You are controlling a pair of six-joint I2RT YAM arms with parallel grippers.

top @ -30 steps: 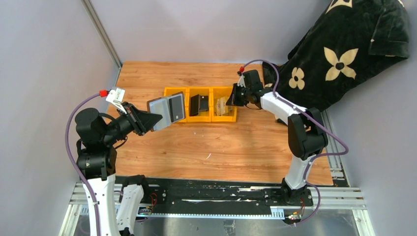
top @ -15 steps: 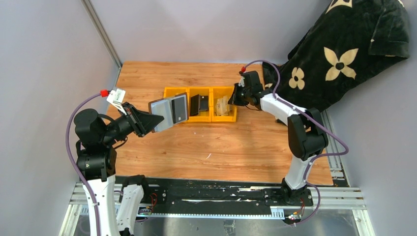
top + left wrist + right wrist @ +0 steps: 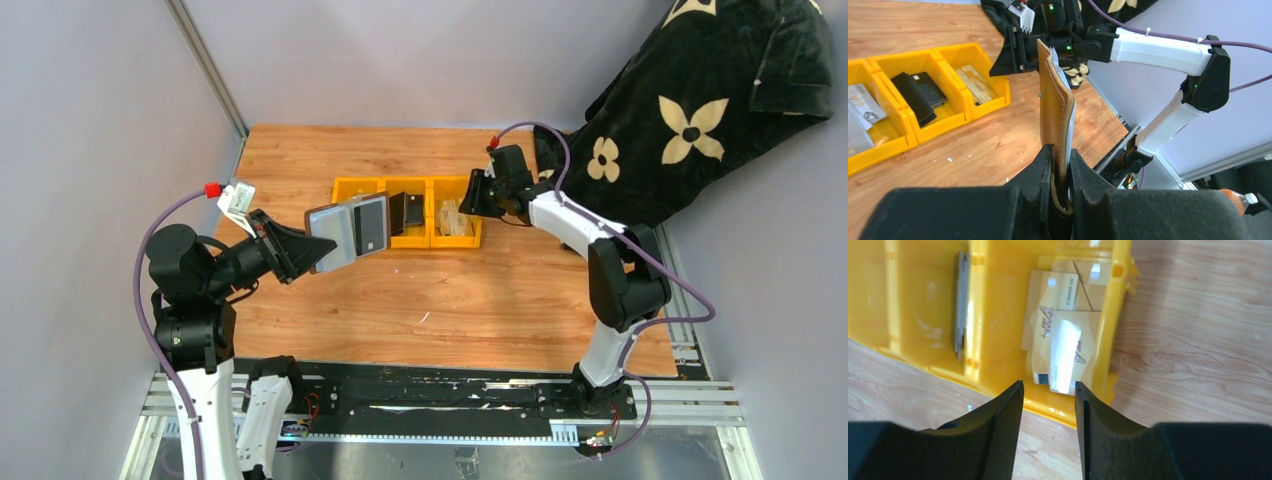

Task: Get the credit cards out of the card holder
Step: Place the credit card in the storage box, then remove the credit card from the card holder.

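Observation:
My left gripper (image 3: 305, 247) is shut on the card holder (image 3: 345, 232) and holds it open above the table, grey inside and dark pocket (image 3: 371, 224) facing up. In the left wrist view its brown leather (image 3: 1052, 105) stands edge-on between my fingers (image 3: 1043, 170). My right gripper (image 3: 468, 198) is open and empty, hovering over the right bin, where tan credit cards (image 3: 1058, 330) lie. Black cards (image 3: 405, 212) lie in the middle bin and silver cards (image 3: 860, 105) in the left one. No card shows in the holder's pocket.
Three joined yellow bins (image 3: 432, 240) stand at mid-table; the held holder hides part of the left one. A black blanket with cream flowers (image 3: 690, 120) hangs at the back right. Grey walls close in the left and back sides.
My left gripper has carried the open card holder a little to the right, toward the bins. My right gripper has opened over the right bin.

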